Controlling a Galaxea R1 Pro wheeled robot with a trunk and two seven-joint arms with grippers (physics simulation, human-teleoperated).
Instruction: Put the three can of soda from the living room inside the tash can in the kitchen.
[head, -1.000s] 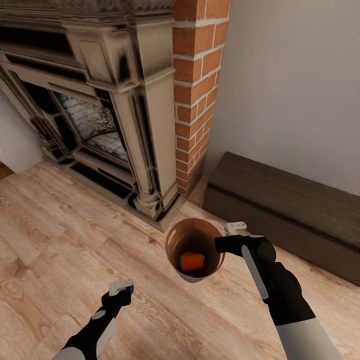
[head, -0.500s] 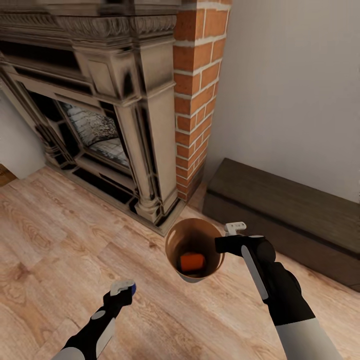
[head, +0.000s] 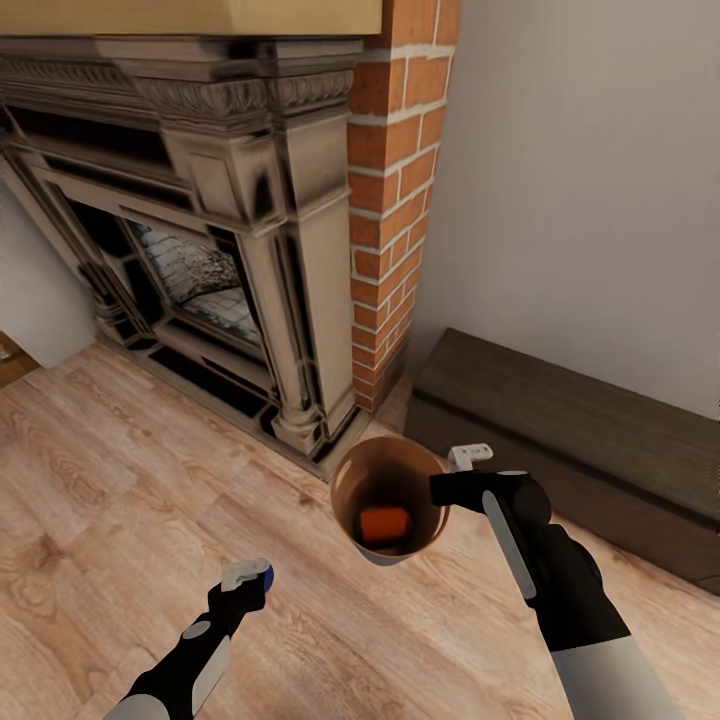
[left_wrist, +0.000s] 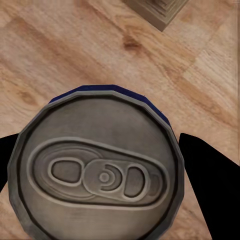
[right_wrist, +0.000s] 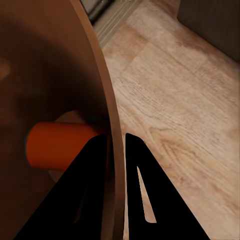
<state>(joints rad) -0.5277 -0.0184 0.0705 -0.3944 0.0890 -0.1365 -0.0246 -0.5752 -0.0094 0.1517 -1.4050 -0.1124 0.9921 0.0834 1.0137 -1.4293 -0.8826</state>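
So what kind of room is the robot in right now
Most likely a living room: an ornate fireplace with a red brick chimney column, a wood plank floor, and a long low dark bench along the wall.

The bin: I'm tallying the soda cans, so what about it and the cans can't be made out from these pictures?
- Bin floor: head view shows one orange can; the near wall could hide another.
- Right wrist view: the bin wall and a fingertip cut off the orange can's end.
- Blue can in the left gripper: the left wrist view shows its top and a sliver of its side; the label is hidden.
- Right gripper jaws: small in the head view.
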